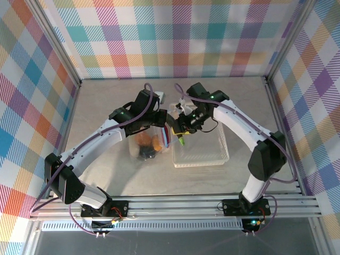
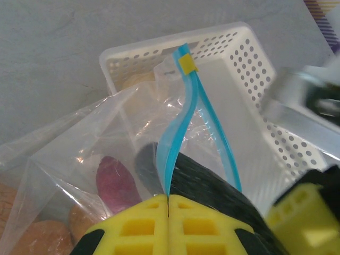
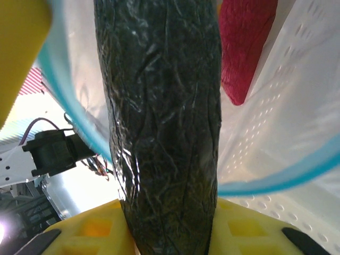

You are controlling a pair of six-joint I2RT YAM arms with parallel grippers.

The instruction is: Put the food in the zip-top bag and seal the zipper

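Tools, top view: left tool [image 1: 161, 122] and right tool [image 1: 184, 129] close together at zip-top bag [image 1: 134, 140] mouth, white basket [image 1: 204, 150] beside right tool. Left wrist: left tool pinched shut on zipper [image 2: 179, 133]; eggplant [image 2: 114, 181] inside bag ahead. Right wrist: right tool clamps long black food piece [image 3: 164, 117], zipper either side.

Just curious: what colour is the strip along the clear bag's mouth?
The zipper is light blue, seen best in the left wrist view.

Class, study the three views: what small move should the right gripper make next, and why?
Probably ease the dark piece deeper into the zip-top bag before letting go: the right gripper grips it, it sits inside the open zipper, and the left gripper pinches the bag's edge.
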